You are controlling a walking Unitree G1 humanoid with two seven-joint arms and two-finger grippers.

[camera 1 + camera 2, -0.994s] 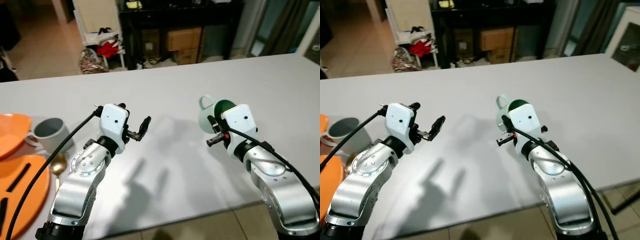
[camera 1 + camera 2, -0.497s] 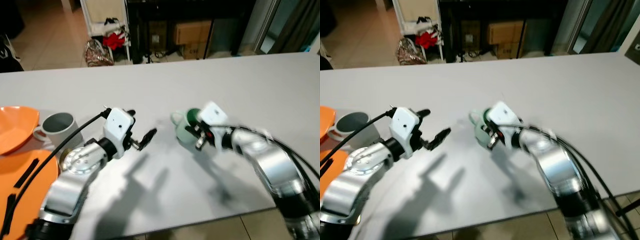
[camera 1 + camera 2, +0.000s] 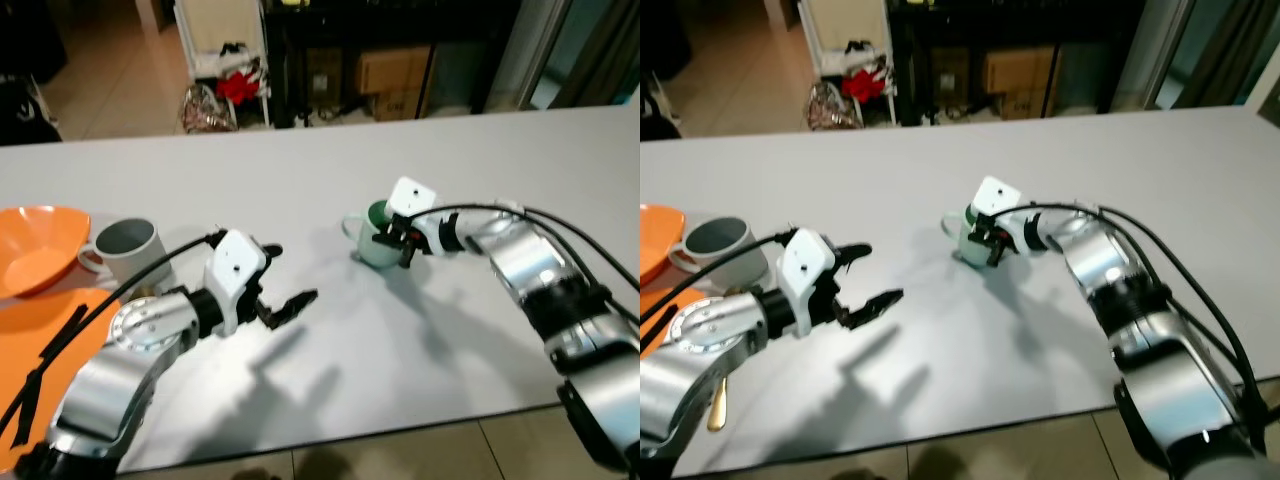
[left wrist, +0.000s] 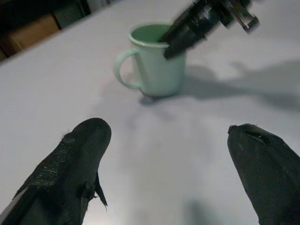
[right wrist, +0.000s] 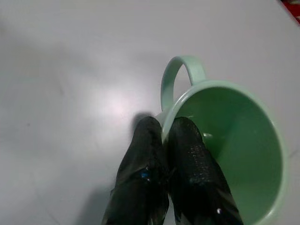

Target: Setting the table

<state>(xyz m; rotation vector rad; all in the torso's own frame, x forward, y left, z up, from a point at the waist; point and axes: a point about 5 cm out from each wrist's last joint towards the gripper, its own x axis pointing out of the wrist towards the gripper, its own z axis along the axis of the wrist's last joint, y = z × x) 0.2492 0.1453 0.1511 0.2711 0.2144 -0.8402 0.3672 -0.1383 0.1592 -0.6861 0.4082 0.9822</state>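
Observation:
A pale green mug [image 3: 370, 245] stands upright on the grey table [image 3: 450, 160], near the middle, its handle toward my left. My right gripper [image 3: 392, 240] is shut on the mug's rim. In the right wrist view one finger [image 5: 192, 154] is inside the mug [image 5: 234, 150] and the other is outside, beside the handle. My left gripper [image 3: 285, 275] hovers open over bare table a short way in front of the mug [image 4: 154, 70], with nothing between its fingers [image 4: 70, 173].
A grey mug [image 3: 128, 245] stands at the left, next to an orange bowl [image 3: 35, 250] and an orange plate [image 3: 45, 320] carrying black sticks [image 3: 55, 340]. A gold spoon [image 3: 717, 405] lies by the plate. Boxes and shelves stand beyond the table's far edge.
My right gripper has swung the green mug left toward the table's middle; it was tilted and is now upright on the table. The left gripper has sunk a little. The camera has shifted.

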